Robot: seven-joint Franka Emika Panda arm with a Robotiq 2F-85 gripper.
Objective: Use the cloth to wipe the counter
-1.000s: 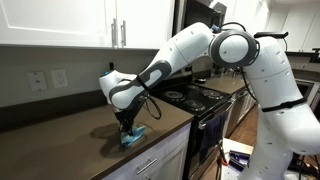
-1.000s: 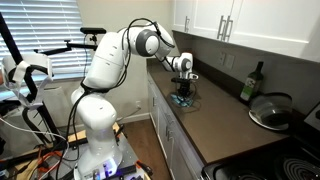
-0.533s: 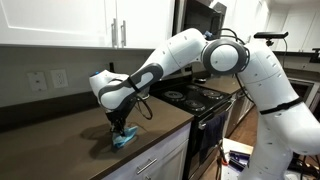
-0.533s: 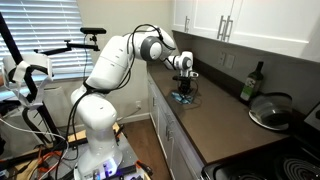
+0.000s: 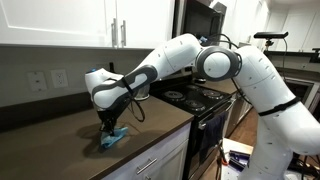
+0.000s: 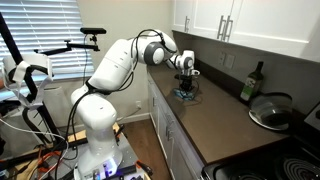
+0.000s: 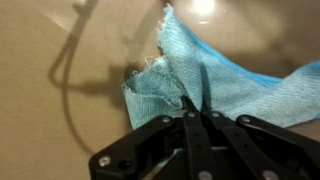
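Note:
A light blue cloth (image 5: 112, 139) lies on the dark brown counter (image 5: 60, 135) near its front edge. It also shows in the other exterior view (image 6: 184, 96) and fills part of the wrist view (image 7: 225, 75). My gripper (image 5: 109, 128) points straight down and is shut on the cloth, pressing it against the counter. In the wrist view the black fingers (image 7: 197, 118) stand together with cloth pinched between them. The gripper (image 6: 184, 88) sits on the cloth in the exterior view from the side.
A black stove (image 5: 195, 97) adjoins the counter on one side. A dark bottle (image 6: 250, 82) and a glass pot lid (image 6: 270, 110) stand further along the counter. White cabinets (image 6: 230, 20) hang above, and outlets (image 5: 47, 80) sit on the backsplash.
My gripper has dragged the cloth along the counter away from the stove, toward the counter's open end.

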